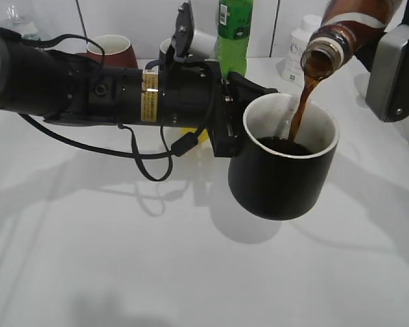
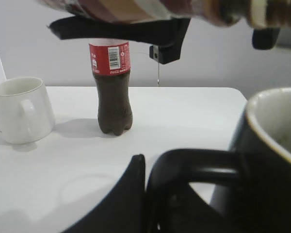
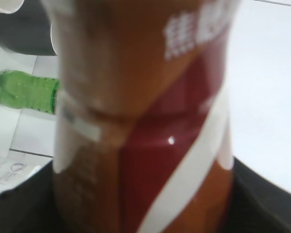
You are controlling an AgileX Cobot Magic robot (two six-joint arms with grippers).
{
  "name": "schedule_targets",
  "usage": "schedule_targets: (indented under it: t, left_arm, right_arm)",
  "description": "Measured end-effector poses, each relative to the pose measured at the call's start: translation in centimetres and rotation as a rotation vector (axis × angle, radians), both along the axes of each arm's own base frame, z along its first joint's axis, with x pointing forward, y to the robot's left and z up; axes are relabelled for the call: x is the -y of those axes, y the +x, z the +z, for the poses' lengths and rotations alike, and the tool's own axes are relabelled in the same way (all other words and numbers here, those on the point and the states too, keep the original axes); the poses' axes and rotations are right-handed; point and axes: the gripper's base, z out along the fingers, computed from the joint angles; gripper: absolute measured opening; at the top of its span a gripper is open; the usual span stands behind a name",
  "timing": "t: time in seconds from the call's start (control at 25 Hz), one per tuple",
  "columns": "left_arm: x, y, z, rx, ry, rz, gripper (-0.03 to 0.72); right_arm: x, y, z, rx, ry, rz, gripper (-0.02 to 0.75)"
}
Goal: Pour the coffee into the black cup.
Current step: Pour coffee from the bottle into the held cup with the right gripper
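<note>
Left wrist view — cola bottle (image 2: 114, 92), red Coca-Cola label, barcode; other writing unreadable.

Camera placement, three views.
Exterior: slanted down across the table (image 1: 123, 272). Left wrist: low, level, close behind the black cup (image 2: 276, 160). Right wrist: pressed against the coffee bottle (image 3: 145, 121), which all views share.

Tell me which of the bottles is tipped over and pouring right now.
The coffee bottle, top right in the exterior view, tilted with a brown stream falling into the black cup. The green bottle, white bottle and cola bottle stand upright.
</note>
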Motion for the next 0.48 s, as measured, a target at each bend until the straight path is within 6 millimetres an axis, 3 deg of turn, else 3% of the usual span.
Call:
schedule_targets:
  t: [0.48]
  left_arm:
    - [0.00, 0.00, 0.00, -0.015, -0.001, 0.002, 0.039]
  right_arm:
    - [0.00, 0.00, 0.00, 0.032, -0.035, 0.001, 0.533]
